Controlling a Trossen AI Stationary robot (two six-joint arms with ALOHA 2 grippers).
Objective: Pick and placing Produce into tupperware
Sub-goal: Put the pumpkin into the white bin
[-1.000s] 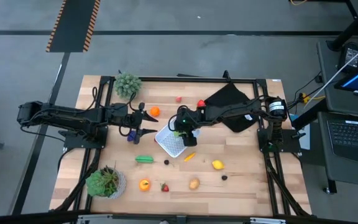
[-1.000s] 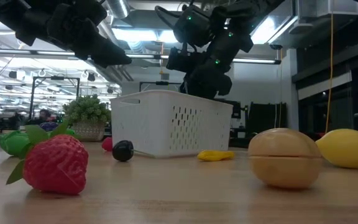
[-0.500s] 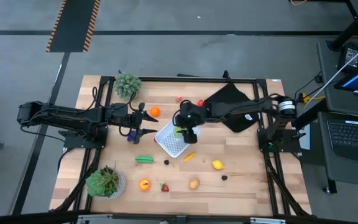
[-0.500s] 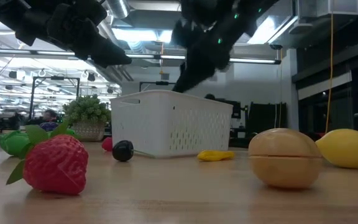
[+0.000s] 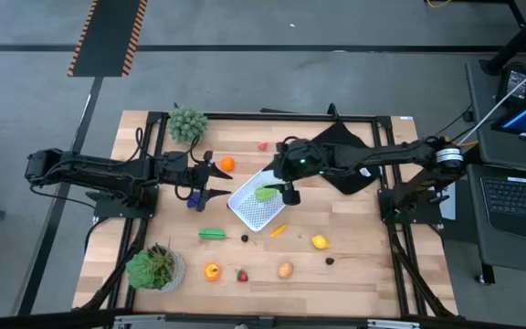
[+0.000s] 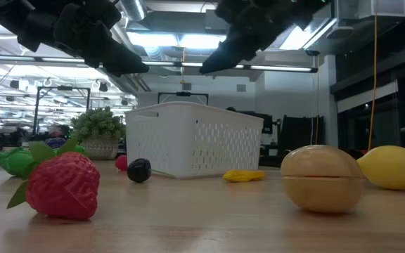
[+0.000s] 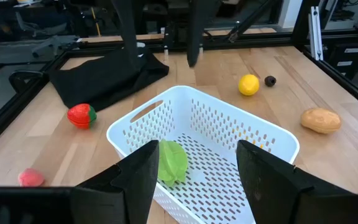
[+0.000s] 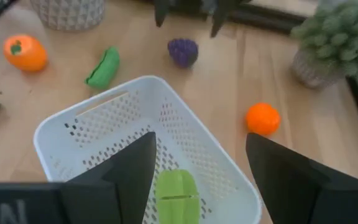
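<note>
Reaching across the bench, the right claw [image 5: 289, 193] hangs released above the tilted tupperware [image 5: 256, 203], green produce [image 5: 265, 193] inside.

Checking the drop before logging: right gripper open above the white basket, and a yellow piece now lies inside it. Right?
Not quite: the piece in the white basket is a green piece, not yellow. The left wrist view shows it on the mesh bottom. The right gripper does hang open above the basket.

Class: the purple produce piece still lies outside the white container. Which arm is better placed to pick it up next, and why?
Probably the left: the left gripper, open, hovers right beside the purple piece. The right gripper, also open, sits across the container.
</note>
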